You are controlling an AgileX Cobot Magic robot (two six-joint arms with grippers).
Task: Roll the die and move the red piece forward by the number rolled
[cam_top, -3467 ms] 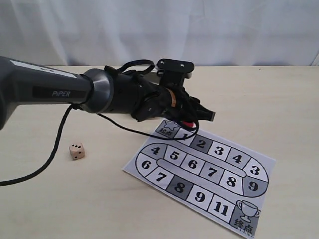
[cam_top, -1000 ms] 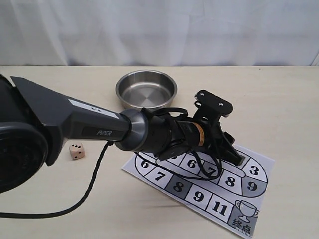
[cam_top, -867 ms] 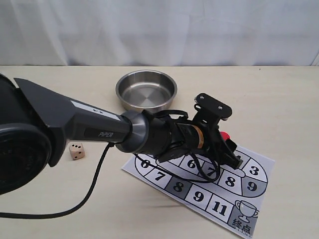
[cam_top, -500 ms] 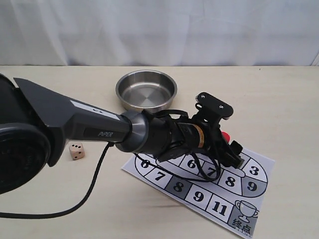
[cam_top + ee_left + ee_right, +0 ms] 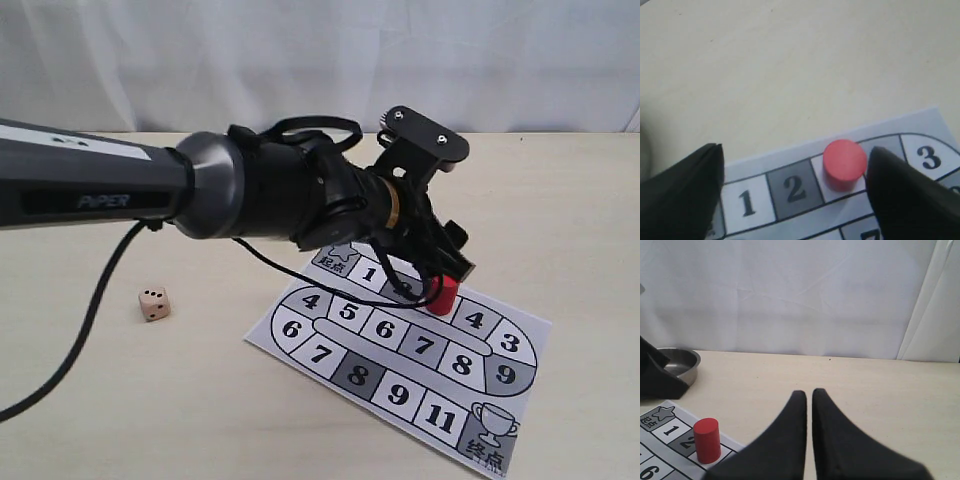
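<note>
1. Red piece (image 5: 441,295) (image 5: 844,159) (image 5: 707,440): short red cylinder, upright on the board's far row, on the white square between the grey 2 and the 4; it covers that square's number
2. Die (image 5: 154,303): small tan cube with dark pips, on the bare worktop (image 5: 150,410), well left of the board and apart from both arms
3. Board (image 5: 400,350): white printed sheet with an oval track of numbered squares, lying flat at an angle, star square at the far-left corner, trophy square at the near-right corner
4. Left hand (image 5: 795,155): raised over the far row just above the red piece, spread wide, holding nothing; the piece stands free just beside one finger
5. Right hand (image 5: 806,392): off to the right of the board, fingers drawn together with only a thin slit between, nothing held
6. Steel bowl (image 5: 682,362): round and shallow, on the worktop off the board; only the two wrist views show it
</note>
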